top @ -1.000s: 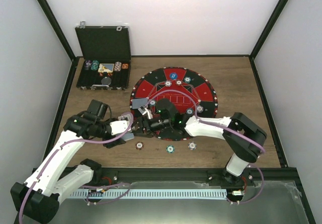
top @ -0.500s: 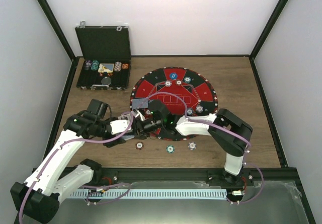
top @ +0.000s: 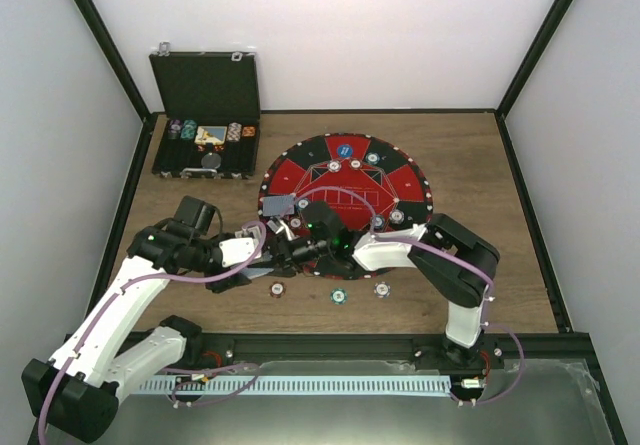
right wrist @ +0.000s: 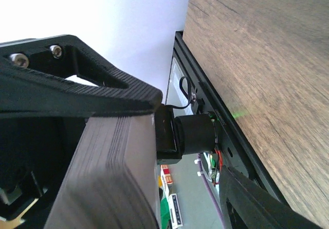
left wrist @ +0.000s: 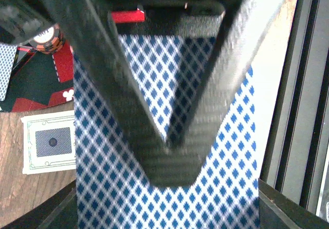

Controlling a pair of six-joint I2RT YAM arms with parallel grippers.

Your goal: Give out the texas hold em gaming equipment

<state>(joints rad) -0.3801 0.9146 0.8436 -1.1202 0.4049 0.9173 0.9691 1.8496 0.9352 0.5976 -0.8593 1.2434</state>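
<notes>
My left gripper is shut on a deck of playing cards with blue diamond backs, held up above the left edge of the round red and black mat. My right gripper is right against it, jaws apart, with the deck's stacked edge lying against its upper finger. One card lies face down on the mat's left rim. Another lies on the wood. Striped chips and a blue disc sit on the mat. Three chips lie in front of it.
The black hinged case stands open at the back left, with chips and cards in its tray. An orange-striped chip shows near the mat's edge in the left wrist view. The black frame rail runs along the table's near edge.
My right gripper has come down a little beside the deck in my left gripper. The left arm has barely moved.
</notes>
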